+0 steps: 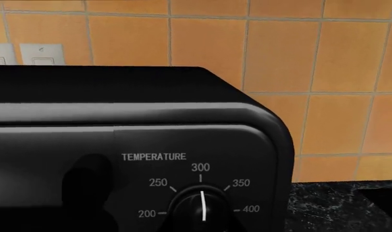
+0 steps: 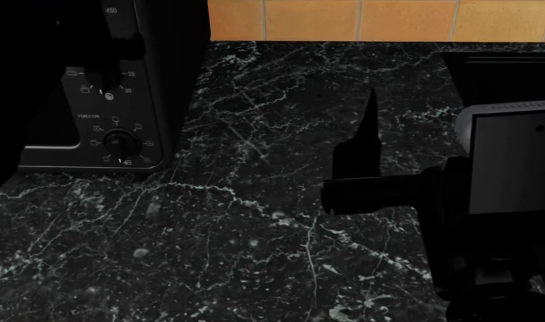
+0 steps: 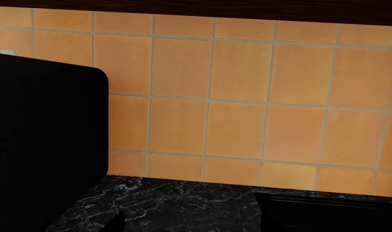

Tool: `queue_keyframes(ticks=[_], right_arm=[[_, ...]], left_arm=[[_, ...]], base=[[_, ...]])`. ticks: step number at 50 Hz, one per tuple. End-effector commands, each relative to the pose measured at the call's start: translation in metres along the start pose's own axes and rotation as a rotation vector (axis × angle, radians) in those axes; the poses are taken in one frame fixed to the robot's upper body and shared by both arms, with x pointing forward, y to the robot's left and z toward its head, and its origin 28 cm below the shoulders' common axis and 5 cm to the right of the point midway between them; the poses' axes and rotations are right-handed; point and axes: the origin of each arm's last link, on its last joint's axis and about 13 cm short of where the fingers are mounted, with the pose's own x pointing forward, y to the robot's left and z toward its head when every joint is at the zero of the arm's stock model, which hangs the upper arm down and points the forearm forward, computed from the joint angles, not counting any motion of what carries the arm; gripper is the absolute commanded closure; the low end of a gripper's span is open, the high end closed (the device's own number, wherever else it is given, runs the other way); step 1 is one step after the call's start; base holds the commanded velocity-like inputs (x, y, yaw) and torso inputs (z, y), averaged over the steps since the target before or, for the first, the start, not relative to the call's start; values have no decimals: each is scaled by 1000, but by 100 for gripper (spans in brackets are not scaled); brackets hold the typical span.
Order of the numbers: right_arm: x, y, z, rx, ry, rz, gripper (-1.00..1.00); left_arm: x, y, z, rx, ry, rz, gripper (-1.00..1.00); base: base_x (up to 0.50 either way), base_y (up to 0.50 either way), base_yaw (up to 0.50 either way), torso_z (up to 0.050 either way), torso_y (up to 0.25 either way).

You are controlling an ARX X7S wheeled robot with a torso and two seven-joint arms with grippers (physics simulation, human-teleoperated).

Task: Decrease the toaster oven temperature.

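Note:
The toaster oven [image 1: 138, 145] is a black box with a dark glass door. Its temperature knob [image 1: 203, 209] sits low in the left wrist view, with its white pointer just past 300. My left gripper's fingertips show there, around the knob. In the head view my left arm is a black mass over the oven [image 2: 129, 87] and hides that knob; two lower knobs [image 2: 119, 141] show. My right gripper [image 2: 371, 107] hovers over the counter, right of the oven, empty. Two dark fingertips show far apart, so it looks open.
The black shape with a light grey flat panel [image 2: 514, 154] at the right is my right arm; the black sink shows low in the right wrist view [image 3: 325, 212]. The black marble counter [image 2: 254, 221] runs to an orange tiled wall [image 3: 247, 96]. White wall switches [image 1: 41, 54] sit behind the oven.

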Motion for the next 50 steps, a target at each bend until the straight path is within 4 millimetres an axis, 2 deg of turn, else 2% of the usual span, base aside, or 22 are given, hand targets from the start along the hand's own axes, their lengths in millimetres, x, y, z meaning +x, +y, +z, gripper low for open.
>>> queue_keyframes(ticks=[1,17,33,50], right_arm=[[2,0,-3,19,4,-11,-100],[3,1,-3,18,6,-6,-100],[3,0,-3,18,9,-8,-100],[4,2,-5,16,16,-2,-100]], left_arm=[[1,17,-8,-87,17,155,100],[-4,27,-15,-243,13,213,100],[-3,35,-13,-401,-5,253,100],[-3,46,-23,-586,20,321,100]], base=[[0,3,7,0,11],[-8,3,8,0,3],[-5,3,8,0,2],[-3,4,8,0,1]])
